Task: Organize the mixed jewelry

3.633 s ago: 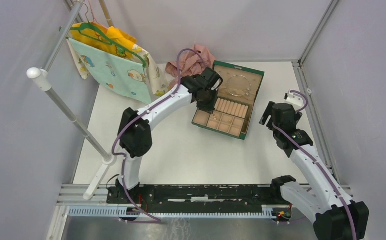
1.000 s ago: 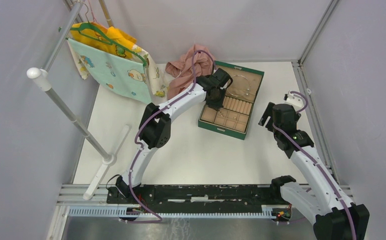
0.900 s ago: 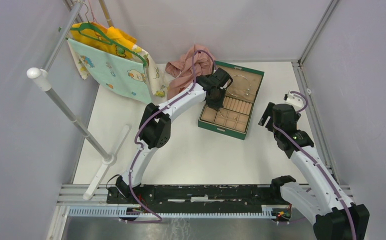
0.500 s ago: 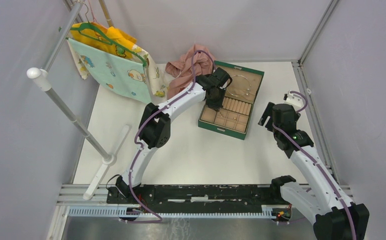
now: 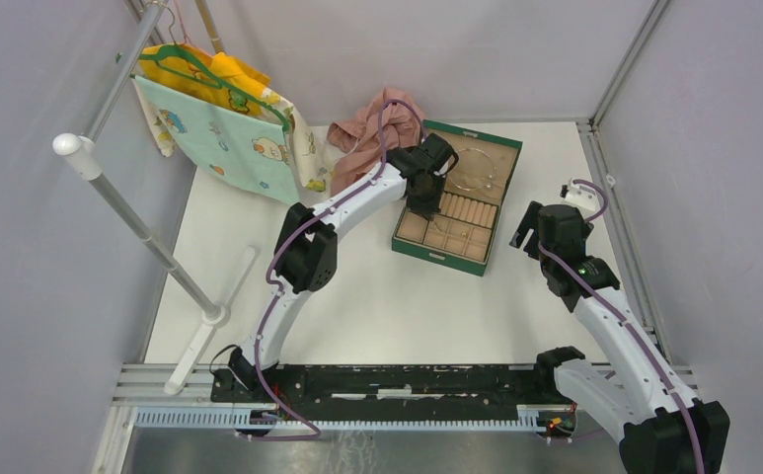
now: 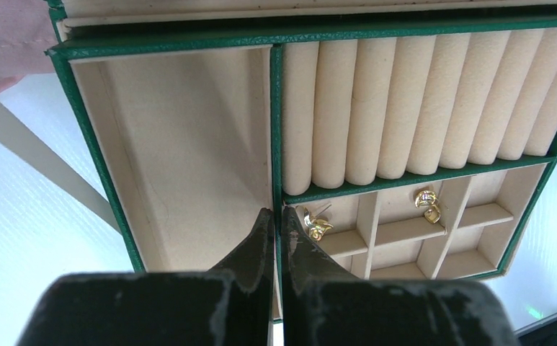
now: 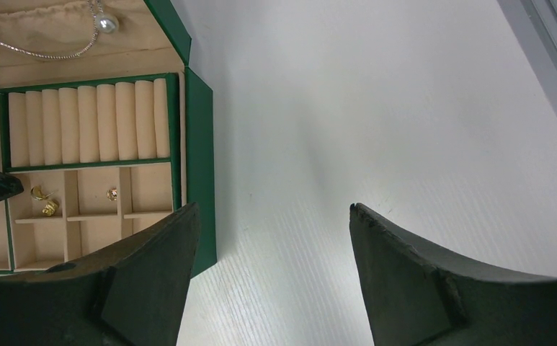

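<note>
The green jewelry box point(image 5: 439, 256) lies open at the back middle of the table, with tan compartments inside. A thin silvery loop point(image 5: 472, 168) lies in its lid; the right wrist view shows it as a chain point(image 7: 37, 52) with a pearl. Small gold pieces point(image 6: 317, 226) point(image 6: 426, 204) sit in two small compartments and also show in the right wrist view point(image 7: 43, 201). My left gripper point(image 6: 275, 213) is shut, with nothing visible between the tips. It hangs over the divider between the large compartment and the small ones. My right gripper point(image 7: 272, 213) is open and empty above bare table, right of the box.
A pink cloth point(image 5: 367, 123) lies bunched behind the box's left corner. Patterned garments point(image 5: 221, 118) hang on a white rack point(image 5: 120, 202) at the back left. A metal frame rail point(image 5: 624, 237) runs along the table's right edge. White tabletop point(image 5: 377, 296) lies in front of the box.
Since 3.6 s ago my left arm reached further back and right, and the box shifted slightly right. Over the last second nothing visibly moved.
</note>
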